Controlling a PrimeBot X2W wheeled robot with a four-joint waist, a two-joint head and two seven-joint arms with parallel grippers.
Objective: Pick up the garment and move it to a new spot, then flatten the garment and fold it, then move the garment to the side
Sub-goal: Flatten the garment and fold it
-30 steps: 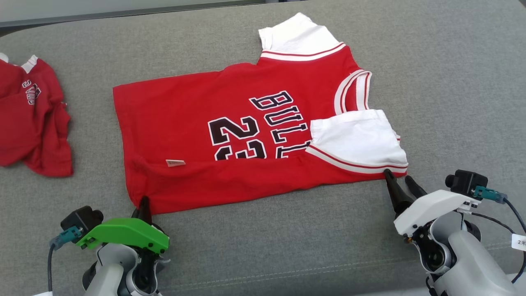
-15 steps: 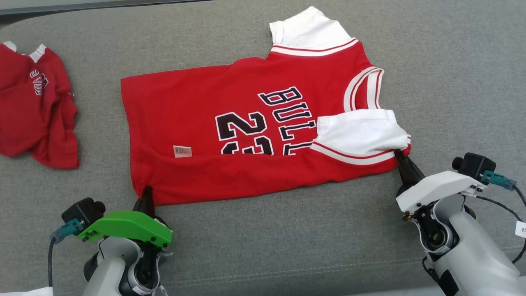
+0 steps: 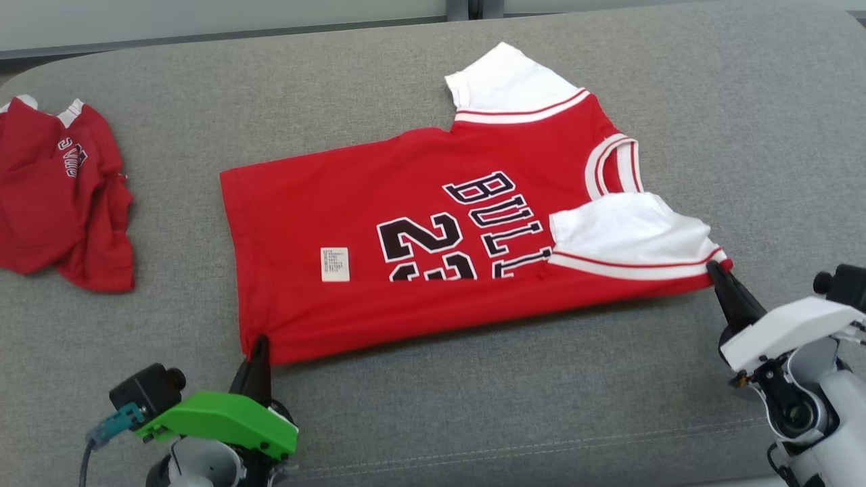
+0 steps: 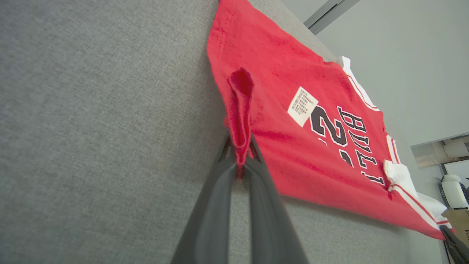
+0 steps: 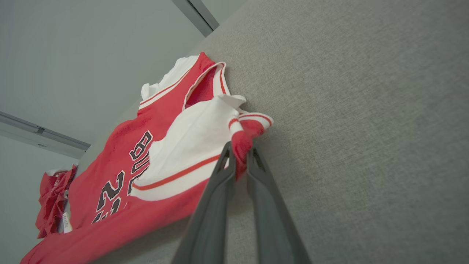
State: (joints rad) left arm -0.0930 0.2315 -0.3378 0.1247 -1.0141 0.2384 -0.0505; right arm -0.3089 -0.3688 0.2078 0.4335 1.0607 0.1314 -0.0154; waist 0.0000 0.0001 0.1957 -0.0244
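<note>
1. The garment (image 3: 433, 223), a red jersey with black-and-white lettering and white sleeves, is laid out across the middle of the grey padded surface (image 3: 473, 406). Its hem is turned towards the left edge and its collar towards the right edge.
2. The near long side of the garment is folded over onto the front, so that the lower part of the printed number is covered. A white label (image 3: 335, 264) is exposed on this folded band.
3. The near sleeve (image 3: 629, 233) is folded onto the chest just beside the collar. The far sleeve (image 3: 507, 84) is spread flat towards the far edge of the surface.
4. The left gripper (image 3: 259, 345) is closed on the near hem corner. In the left wrist view a bunched ridge of red fabric is seen clamped between the two dark fingers.
5. The right gripper (image 3: 716, 270) is closed on the near shoulder corner. In the right wrist view a red and white-striped fold is seen pinched between the fingertips.
6. The near edge of the garment is drawn taut between the two grippers, and a narrow shadow is cast beneath it.
7. A second red garment (image 3: 61, 196) is left crumpled at the left edge of the surface, well apart from the first.
</note>
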